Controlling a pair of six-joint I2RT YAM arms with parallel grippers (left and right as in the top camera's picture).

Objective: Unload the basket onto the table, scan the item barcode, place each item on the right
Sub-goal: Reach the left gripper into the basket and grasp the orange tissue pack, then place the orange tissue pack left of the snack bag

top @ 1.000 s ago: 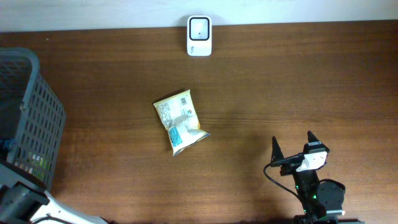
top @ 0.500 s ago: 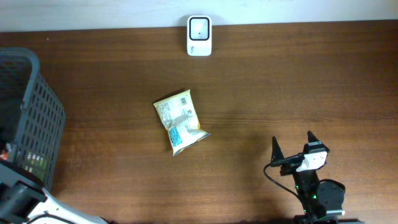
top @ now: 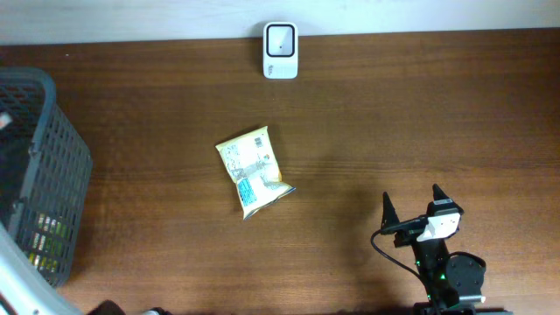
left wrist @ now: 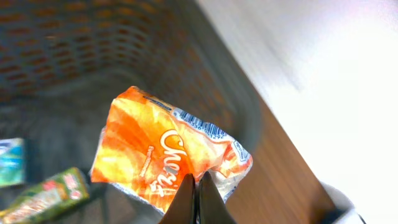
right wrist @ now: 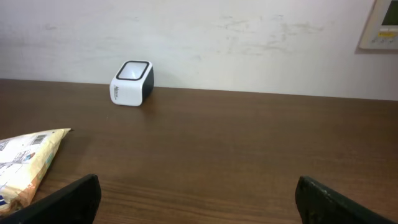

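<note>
My left end effector (left wrist: 198,182) has its fingers pressed together, pinching the lower edge of an orange packet (left wrist: 163,158). The packet stands up just beyond my fingertips, crinkled, white script across its face and a silver seam along its top edge. Behind and below it is the dark mesh wall of the basket (left wrist: 74,43). Down to the left of my fingers a green packet (left wrist: 46,194) lies in the basket, with a blue one (left wrist: 9,163) at the edge of the view beside it. The background of the left wrist view is blurred, but I can read the large white script.

My right end effector (top: 418,216) is spread wide and holds nothing, low over the bench (top: 394,114) and well apart from everything. Far ahead of it and to its left, the white scanner (right wrist: 132,83) stands at the bench's back edge against the wall. Nearer, also to its left, a yellow packet (top: 253,171) lies flat on the wood, one corner reaching toward my left finger (right wrist: 65,198) without touching it.
</note>
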